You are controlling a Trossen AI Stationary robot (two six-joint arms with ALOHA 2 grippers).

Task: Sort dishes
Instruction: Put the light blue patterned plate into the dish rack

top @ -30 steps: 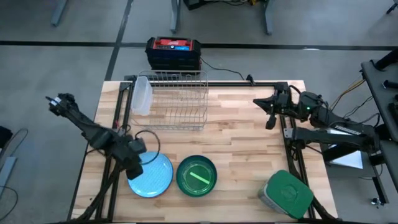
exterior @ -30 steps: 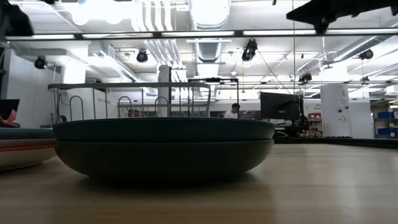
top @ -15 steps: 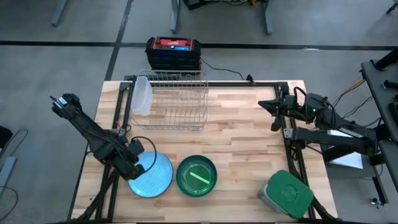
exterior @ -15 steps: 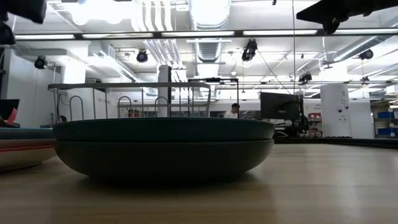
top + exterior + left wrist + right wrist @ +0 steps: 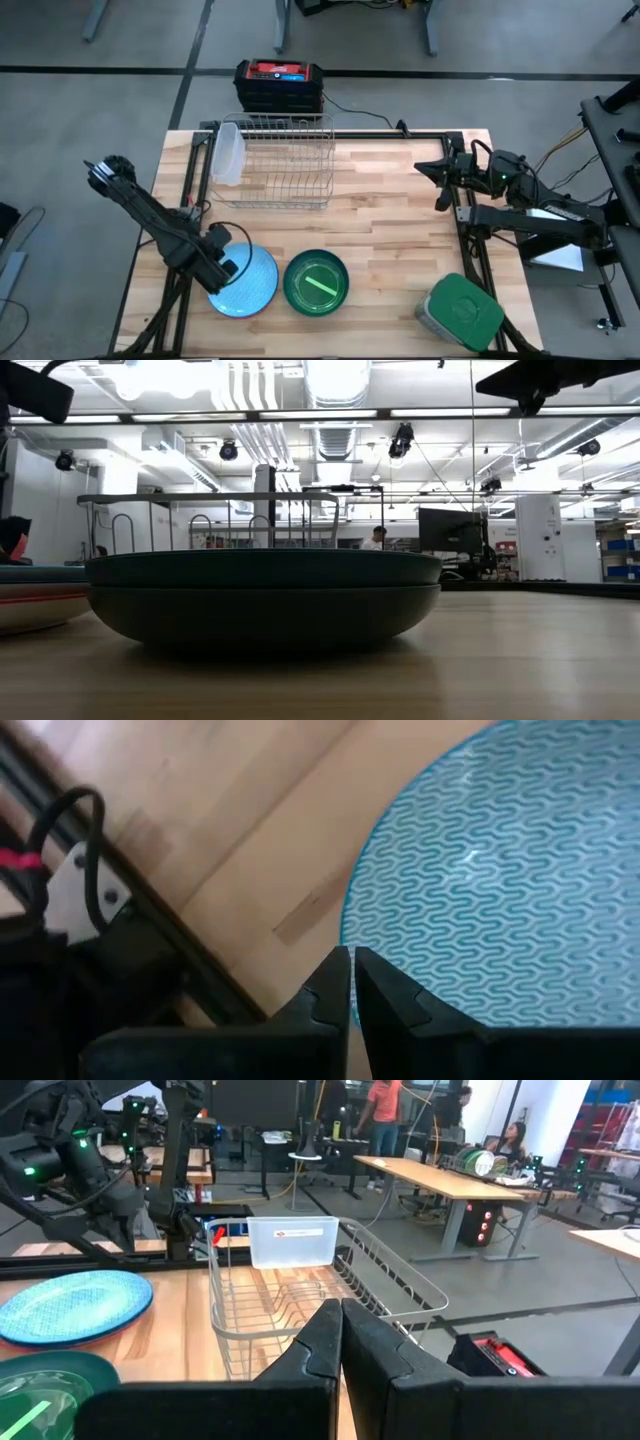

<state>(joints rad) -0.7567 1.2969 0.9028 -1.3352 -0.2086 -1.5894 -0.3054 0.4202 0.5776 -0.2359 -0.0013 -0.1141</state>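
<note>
A light blue patterned plate point(image 5: 248, 281) lies at the table's near left; it also shows in the left wrist view point(image 5: 500, 880). In the low view its rim point(image 5: 30, 573) sits over a reddish and white dish. Beside it stands a dark green bowl point(image 5: 317, 283) with a lime green piece inside. My left gripper point(image 5: 352, 956) is shut, its fingertips at the plate's left rim. My right gripper point(image 5: 340, 1312) is shut and empty, up by the table's right edge point(image 5: 441, 190). My left gripper has its shut fingertips point(image 5: 338, 970) right at the blue plate's left rim point(image 5: 346, 925), coming from the table's left side. I cannot tell whether they touch the rim. The plate lies flat.
A wire rack point(image 5: 285, 160) stands at the far middle with a white tub point(image 5: 228, 152) at its left end. A grey container with a green lid point(image 5: 462, 311) sits at the near right corner. Bare wood lies between the rack and the dishes.
My right gripper has drawn back a little toward the table's right edge. My left gripper has come down toward the blue plate's left rim, shifting sideways and turning. The dishes have not moved.
</note>
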